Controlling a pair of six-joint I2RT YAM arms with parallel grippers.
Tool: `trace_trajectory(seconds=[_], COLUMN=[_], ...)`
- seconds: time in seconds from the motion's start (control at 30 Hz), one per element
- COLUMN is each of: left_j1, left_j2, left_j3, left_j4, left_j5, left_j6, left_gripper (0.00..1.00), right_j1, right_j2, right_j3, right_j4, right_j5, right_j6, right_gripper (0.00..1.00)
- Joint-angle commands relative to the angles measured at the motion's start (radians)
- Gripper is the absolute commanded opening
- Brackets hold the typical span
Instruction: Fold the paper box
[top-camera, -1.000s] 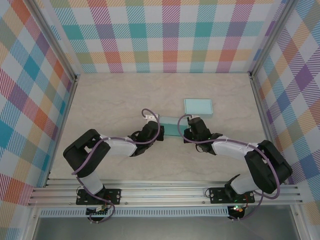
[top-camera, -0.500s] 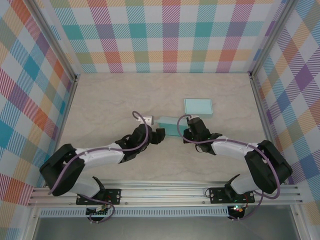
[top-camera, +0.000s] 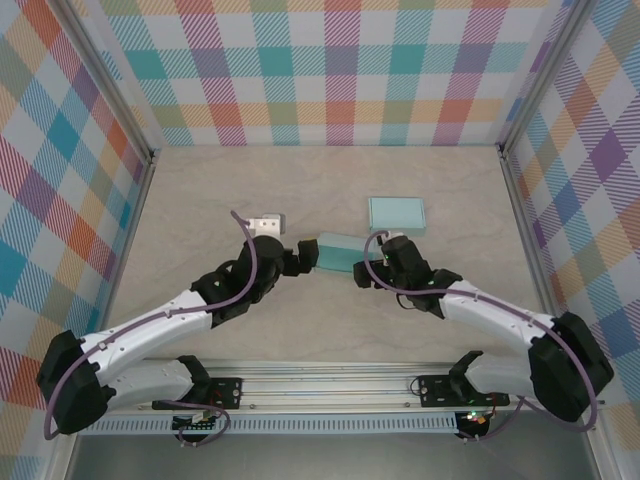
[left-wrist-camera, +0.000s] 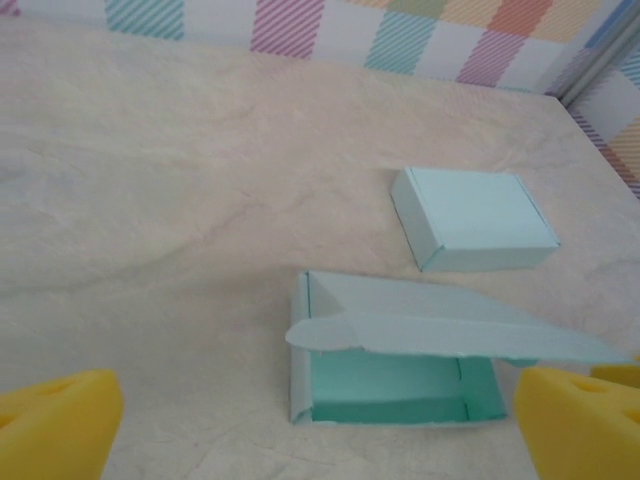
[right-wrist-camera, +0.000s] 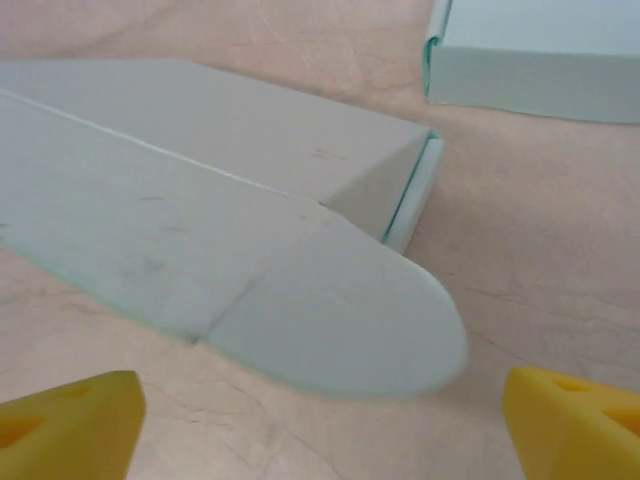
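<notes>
The teal paper box (top-camera: 338, 252) lies mid-worktop (top-camera: 200, 190) with its lid flap (left-wrist-camera: 440, 335) half raised, between the left gripper (top-camera: 303, 257) and the right gripper (top-camera: 366, 269). Both are spread wide and hold nothing. A closed box (top-camera: 396, 213) sits just behind.

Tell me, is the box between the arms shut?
Open. The box has its lid raised, with the empty teal inside showing.
</notes>
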Motion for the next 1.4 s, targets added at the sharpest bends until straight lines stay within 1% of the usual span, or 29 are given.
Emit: trace_trajectory(seconds=[0.0, 0.1, 0.23, 0.4, 0.43, 0.57, 0.67, 0.8, 0.97, 1.2, 1.3, 1.37], left_j1=[0.02, 0.039, 0.074, 0.121, 0.131, 0.165, 0.172, 0.174, 0.174, 0.174, 0.174, 0.174], left_j2=[0.053, 0.138, 0.243, 0.36, 0.384, 0.475, 0.531, 0.583, 0.627, 0.636, 0.639, 0.646], left_j3=[0.124, 0.226, 0.33, 0.41, 0.421, 0.452, 0.462, 0.466, 0.435, 0.326, 0.278, 0.255], left_j4=[-0.147, -0.222, -0.248, -0.247, -0.244, -0.238, -0.236, -0.243, -0.233, -0.201, -0.177, -0.178], left_j5=[-0.069, -0.07, -0.061, -0.017, 0.003, 0.104, 0.142, 0.173, 0.236, 0.249, 0.259, 0.265], left_j6=[0.053, 0.107, 0.156, 0.174, 0.174, 0.169, 0.166, 0.163, 0.14, 0.071, 0.043, 0.028], left_gripper=[1.0, 1.0, 1.0, 1.0, 0.99, 0.88, 0.87, 0.86, 0.82, 0.79, 0.74, 0.73], right_j1=[0.005, 0.0, -0.032, -0.104, -0.113, -0.129, -0.132, -0.132, -0.132, -0.132, -0.132, -0.131], right_j2=[-0.095, -0.155, -0.132, 0.047, 0.086, 0.224, 0.302, 0.338, 0.349, 0.358, 0.36, 0.364], right_j3=[0.041, 0.103, 0.231, 0.37, 0.388, 0.443, 0.474, 0.443, 0.38, 0.298, 0.269, 0.252], right_j4=[-0.111, -0.183, -0.285, -0.346, -0.345, -0.31, -0.325, -0.31, -0.283, -0.241, -0.219, -0.204], right_j5=[-0.006, 0.024, 0.069, 0.045, 0.029, -0.037, -0.068, -0.101, -0.127, -0.144, -0.143, -0.144], right_j6=[0.03, 0.066, 0.147, 0.175, 0.169, 0.146, 0.153, 0.172, 0.195, 0.219, 0.231, 0.24], right_gripper=[1.0, 1.0, 1.0, 0.99, 0.98, 0.93, 0.9, 0.89, 0.89, 0.88, 0.87, 0.87])
